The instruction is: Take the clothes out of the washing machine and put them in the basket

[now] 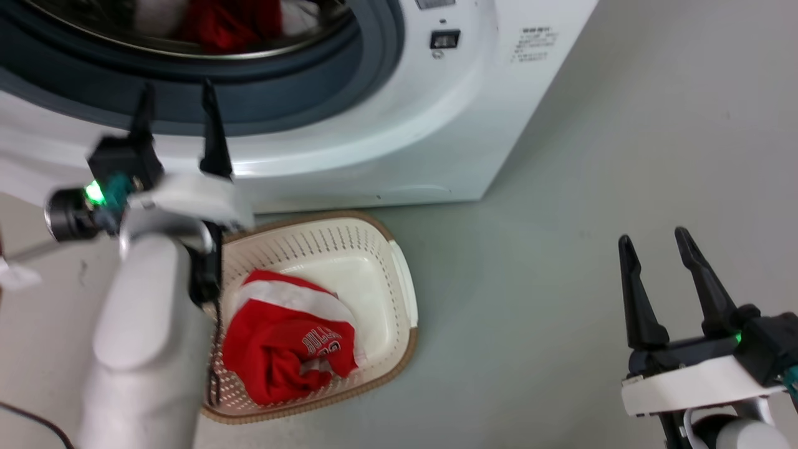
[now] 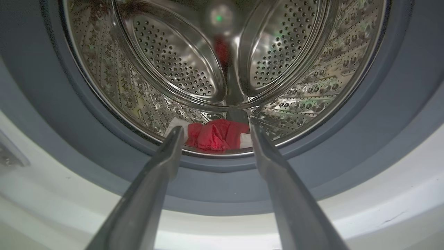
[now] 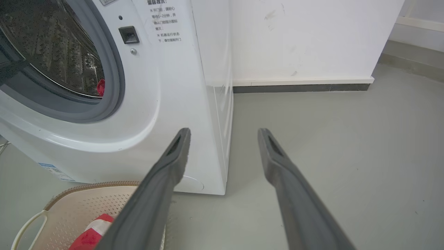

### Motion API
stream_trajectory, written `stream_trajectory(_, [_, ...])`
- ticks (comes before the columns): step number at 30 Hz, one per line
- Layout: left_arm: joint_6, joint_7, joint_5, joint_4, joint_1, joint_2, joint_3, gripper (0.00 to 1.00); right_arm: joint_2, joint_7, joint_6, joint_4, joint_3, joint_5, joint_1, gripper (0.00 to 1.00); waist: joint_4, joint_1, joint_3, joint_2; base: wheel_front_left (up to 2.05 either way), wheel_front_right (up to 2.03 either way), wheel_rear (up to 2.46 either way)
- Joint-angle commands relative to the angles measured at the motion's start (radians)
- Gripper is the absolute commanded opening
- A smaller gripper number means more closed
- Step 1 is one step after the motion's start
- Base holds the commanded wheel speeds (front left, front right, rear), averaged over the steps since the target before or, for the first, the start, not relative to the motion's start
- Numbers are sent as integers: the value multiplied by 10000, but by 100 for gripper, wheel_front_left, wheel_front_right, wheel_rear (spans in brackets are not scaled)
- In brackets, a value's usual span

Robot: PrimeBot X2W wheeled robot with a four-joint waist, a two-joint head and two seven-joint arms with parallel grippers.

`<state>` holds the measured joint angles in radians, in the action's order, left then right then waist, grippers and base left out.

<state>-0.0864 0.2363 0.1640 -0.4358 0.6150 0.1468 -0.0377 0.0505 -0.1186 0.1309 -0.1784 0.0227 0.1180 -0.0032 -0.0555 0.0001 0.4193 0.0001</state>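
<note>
The white washing machine [image 1: 386, 137] stands with its grey-rimmed porthole facing me. Red and white clothes [image 2: 216, 135] lie at the bottom of its steel drum [image 2: 173, 62], also seen as clothes [image 1: 227, 25] in the head view. My left gripper [image 1: 177, 103] is open and empty, its tips just in front of the porthole's lower rim. A red-and-white jersey [image 1: 290, 340] with lettering lies in the cream basket [image 1: 380, 249] on the floor below the machine. My right gripper [image 1: 654, 246] hangs open and empty over bare floor, far right of the basket.
Grey floor [image 1: 592, 187] stretches to the right of the machine. A white wall [image 3: 305, 38] with a dark skirting runs behind it. Basket rim [image 3: 86, 187] sits close to the machine's front. A thin cable [image 1: 25, 418] lies at the lower left.
</note>
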Motion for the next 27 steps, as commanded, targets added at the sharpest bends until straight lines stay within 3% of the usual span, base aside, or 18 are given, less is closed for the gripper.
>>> stream_trajectory(1, [63,-107,28,-199,439,153,37,100,-7,-81,-3,63,56,72,-229,100,-339,-1,567,-1,0,0,0])
stream_trajectory(5, [342,-644,-2,-1525,2261,935,131,100,-9,-384,-3,498,362,286,-776,100,-930,-1,1393,-1,0,0,0])
stream_trajectory(15, [778,-2176,-231,-3427,4941,2478,78,100,-10,-955,-3,1312,956,793,-1459,100,-2046,-1,2374,-1,0,0,0])
stream_trajectory(27, [1262,-5096,-662,-4520,6985,4085,-376,100,-10,-1362,-3,1971,1681,1387,-1865,100,-3159,-1,3095,-1,0,0,0])
